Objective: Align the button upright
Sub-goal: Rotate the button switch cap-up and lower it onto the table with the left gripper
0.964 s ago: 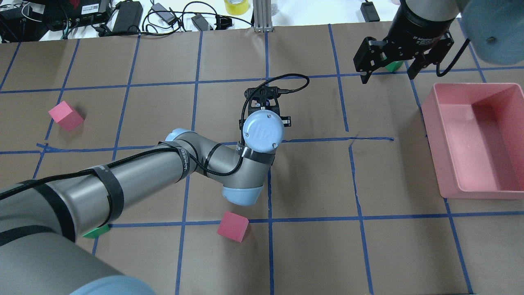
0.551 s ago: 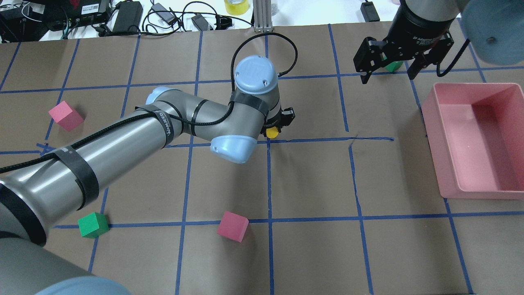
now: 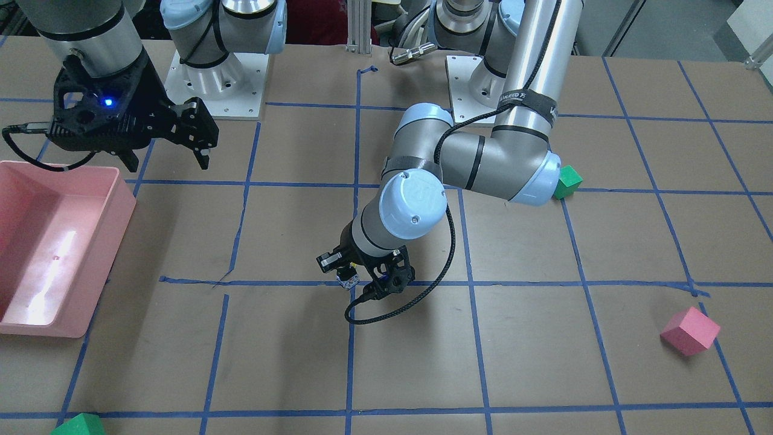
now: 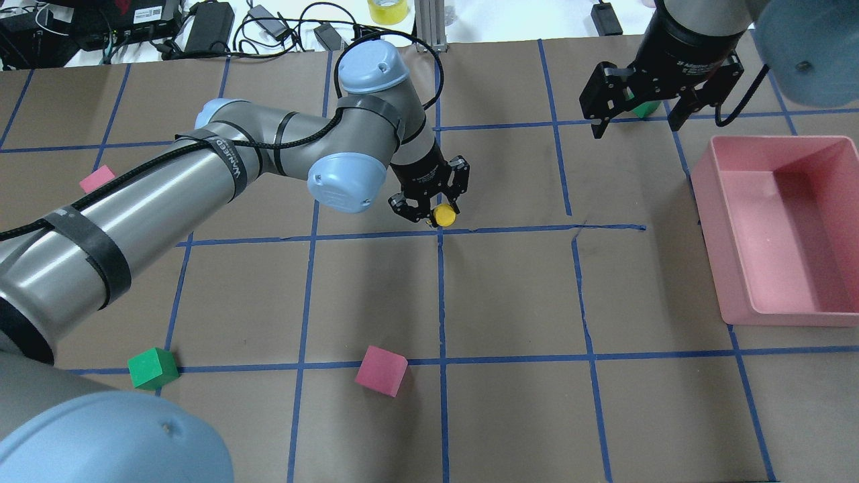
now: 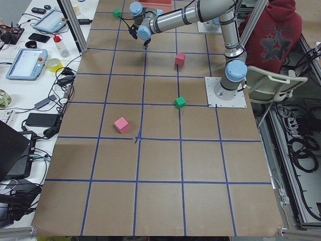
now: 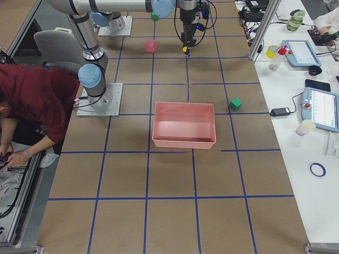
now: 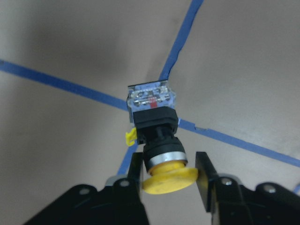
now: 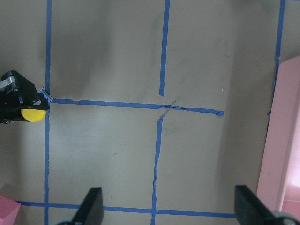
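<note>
Yellow shows between two black fingers (image 7: 136, 171): we see the left end effector (image 7: 168, 177) closed narrowly on the round yellow cap of the button (image 7: 157, 123), one finger against each side of the cap. In the left wrist view the button's black body and silvery-blue base block point away from the fingers, toward the brown paper desk (image 4: 510, 295). The button sits right at a crossing of blue tape lines (image 4: 441, 230) near the middle of the desk. We cannot tell for sure whether the base rests on the paper or hangs just above it, nor whether the button stands fully upright.

From overhead, the end effector reaches down at a slant, and the cap shows as a small yellow disc at its tip. Behind it, the grey left arm (image 4: 168, 194) with pale blue joint caps bends back toward the desk's left side.

Well apart, at the far right, the right end effector (image 4: 634, 126) hovers with its fingers spread wide. A far green cube (image 4: 647, 107) is partly hidden behind it. A pink bin (image 4: 711, 221) lies just beside it.

A near pink cube (image 4: 381, 370) and a near green cube (image 4: 153, 367) lie on the robot's side of the desk. A far pink cube (image 4: 97, 179) peeks from behind the left arm.
</note>
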Controlling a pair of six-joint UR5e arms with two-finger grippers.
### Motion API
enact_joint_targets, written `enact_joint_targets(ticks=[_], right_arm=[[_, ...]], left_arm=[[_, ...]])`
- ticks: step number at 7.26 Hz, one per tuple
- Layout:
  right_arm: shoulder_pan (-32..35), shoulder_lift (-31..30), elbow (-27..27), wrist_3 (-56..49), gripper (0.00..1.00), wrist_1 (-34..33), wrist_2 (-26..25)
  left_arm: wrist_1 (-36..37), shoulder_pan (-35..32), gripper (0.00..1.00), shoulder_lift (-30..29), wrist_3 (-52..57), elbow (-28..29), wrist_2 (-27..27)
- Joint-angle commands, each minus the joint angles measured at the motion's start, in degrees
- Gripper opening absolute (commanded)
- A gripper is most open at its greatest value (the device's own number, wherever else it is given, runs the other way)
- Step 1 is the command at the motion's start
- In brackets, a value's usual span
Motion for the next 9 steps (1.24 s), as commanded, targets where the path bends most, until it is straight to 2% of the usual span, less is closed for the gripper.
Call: enact_joint_targets(ticks=[1, 2, 4, 5, 9], right_arm=[[-0.06, 0.0, 0.0, -0.02, 1.0, 0.09, -0.09], [0.03, 0.0, 0.0, -0.02, 1.0, 0.09, -0.09], [0.03, -0.08, 0.61, -0.02, 1.0, 0.0, -0.01], [0.03, -0.09, 0.71, -0.02, 1.0, 0.0, -0.01], [-0.06, -0.09, 0.71, -0.11, 1.0, 0.0, -0.09]], left_arm=[[-1.81, 2.46, 0.0, -2.71, 0.8, 1.63, -3.56], [-8.0, 5.26, 0.0, -2.71, 4.91, 3.11, -4.17], [-8.68, 5.46, 0.0, -3.24, 4.52, 2.69, -5.57], [-8.59, 5.46, 0.0, -3.85, 4.6, 2.69, -9.41], [-8.5, 5.46, 0.0, -4.12, 5.13, 2.6, -9.89]])
